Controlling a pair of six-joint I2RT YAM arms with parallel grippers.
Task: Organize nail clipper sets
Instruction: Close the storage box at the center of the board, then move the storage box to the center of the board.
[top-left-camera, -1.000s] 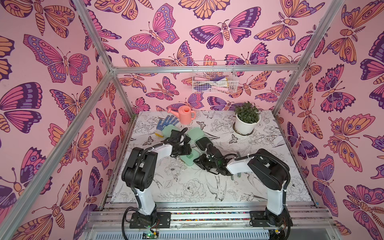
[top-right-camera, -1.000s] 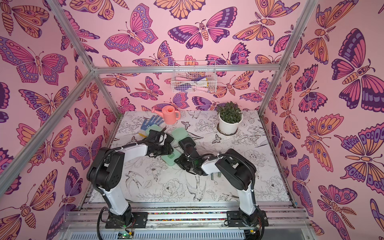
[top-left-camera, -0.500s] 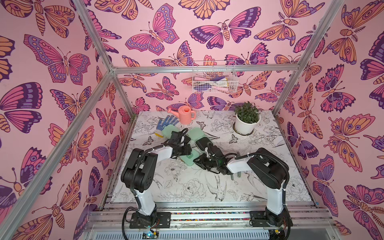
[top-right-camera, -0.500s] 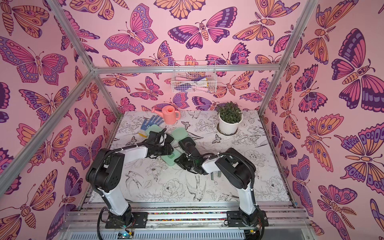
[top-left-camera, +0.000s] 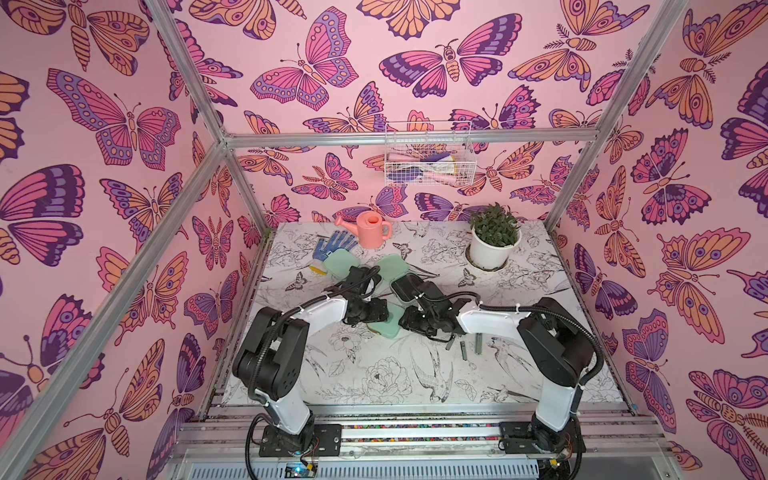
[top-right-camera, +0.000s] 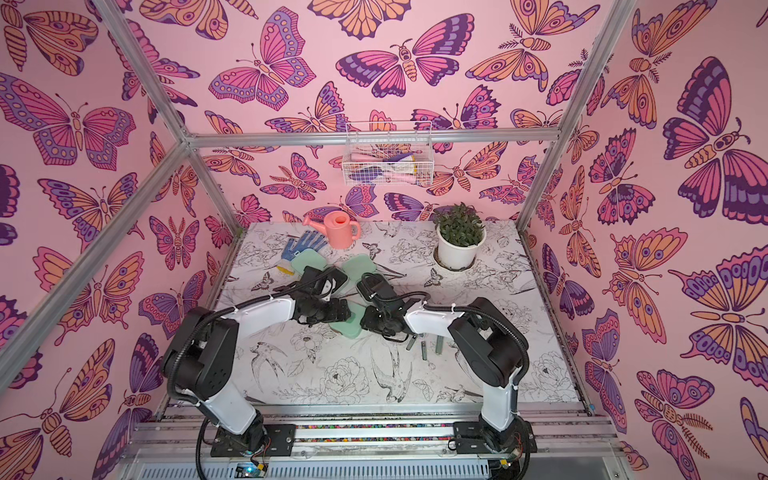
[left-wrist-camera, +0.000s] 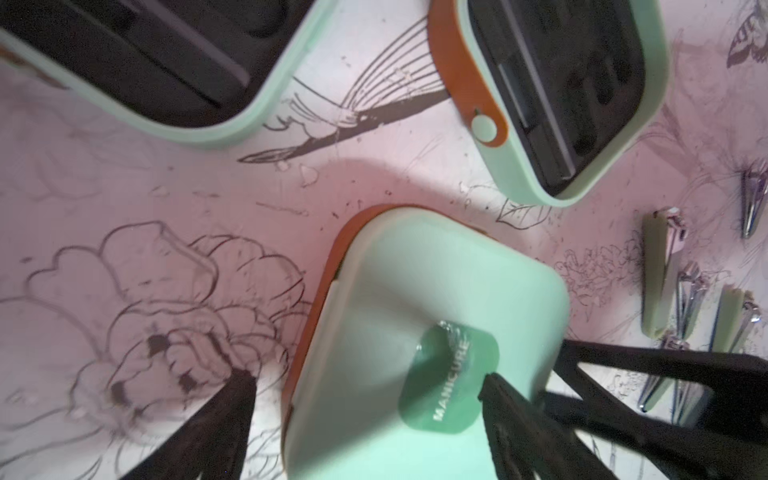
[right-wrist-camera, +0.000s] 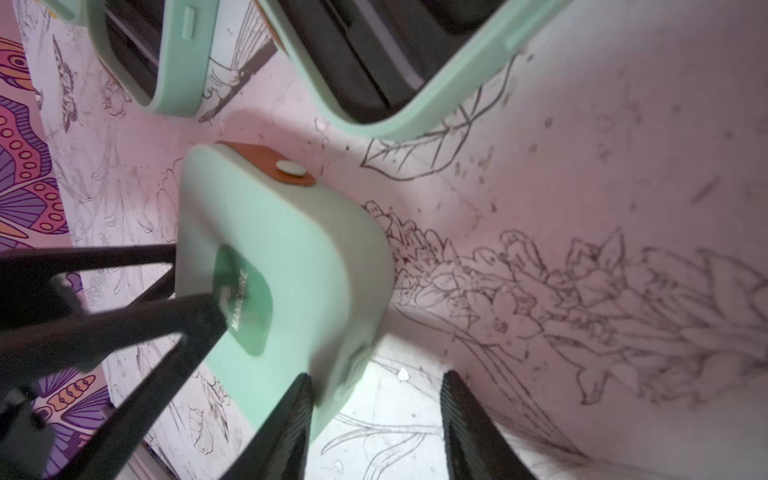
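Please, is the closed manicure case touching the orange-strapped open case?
Apart: the left wrist view shows bare table between the closed manicure case and the open case.

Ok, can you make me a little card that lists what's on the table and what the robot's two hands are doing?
closed case: mint green, lid shut, lying on the table between both grippers
open cases: two, black insides showing, behind the closed one
loose clippers: several, on the table beside the closed case
left gripper: open, one fingertip over the lid's label
right gripper: open, nothing between its fingers, next to the closed case
back of table: blue dotted glove, pink watering can, potted plant
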